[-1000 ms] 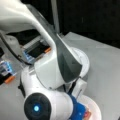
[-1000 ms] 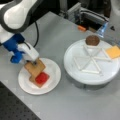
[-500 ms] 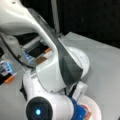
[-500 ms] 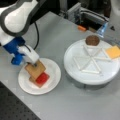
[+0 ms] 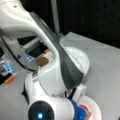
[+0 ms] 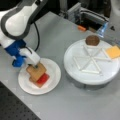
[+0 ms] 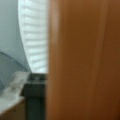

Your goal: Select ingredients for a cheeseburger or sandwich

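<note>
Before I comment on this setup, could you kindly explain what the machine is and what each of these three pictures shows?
It is a single white robot arm ending in a gripper. Two pictures are taken from cameras off the arm; the third from a camera on its wrist. In a front view the gripper is down at the top toast square of a small sandwich with a red tomato disc showing, on a white plate. To that view's right, a round divided tray carries a brown patty and an orange cheese square. In a front view the arm's body hides most of the table. The wrist view is just over half filled by brown toast.
</note>
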{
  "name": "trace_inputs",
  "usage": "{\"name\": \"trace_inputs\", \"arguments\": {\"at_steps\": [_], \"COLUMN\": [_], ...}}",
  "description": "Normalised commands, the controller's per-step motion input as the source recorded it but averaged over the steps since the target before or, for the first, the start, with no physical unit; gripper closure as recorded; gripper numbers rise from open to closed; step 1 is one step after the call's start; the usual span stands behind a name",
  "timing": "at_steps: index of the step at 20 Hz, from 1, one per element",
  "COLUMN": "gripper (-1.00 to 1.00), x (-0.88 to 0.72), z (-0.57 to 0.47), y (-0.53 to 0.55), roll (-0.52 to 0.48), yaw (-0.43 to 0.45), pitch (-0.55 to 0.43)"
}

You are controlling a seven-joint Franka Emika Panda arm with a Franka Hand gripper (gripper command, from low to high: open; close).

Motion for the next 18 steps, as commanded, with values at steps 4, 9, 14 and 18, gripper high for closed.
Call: {"name": "trace_inputs", "arguments": {"at_steps": [4, 9, 14, 18], "gripper": [1.0, 1.0, 1.0, 1.0], "x": [0.12, 0.11, 0.09, 0.09], "z": [-0.06, -0.06, -0.06, -0.04], "y": [-0.06, -0.04, -0.04, -0.04], "roll": [0.143, 0.15, 0.147, 0.142], "yaw": [0.077, 0.072, 0.058, 0.051], "pitch": [-0.039, -0.075, -0.082, -0.087]}}
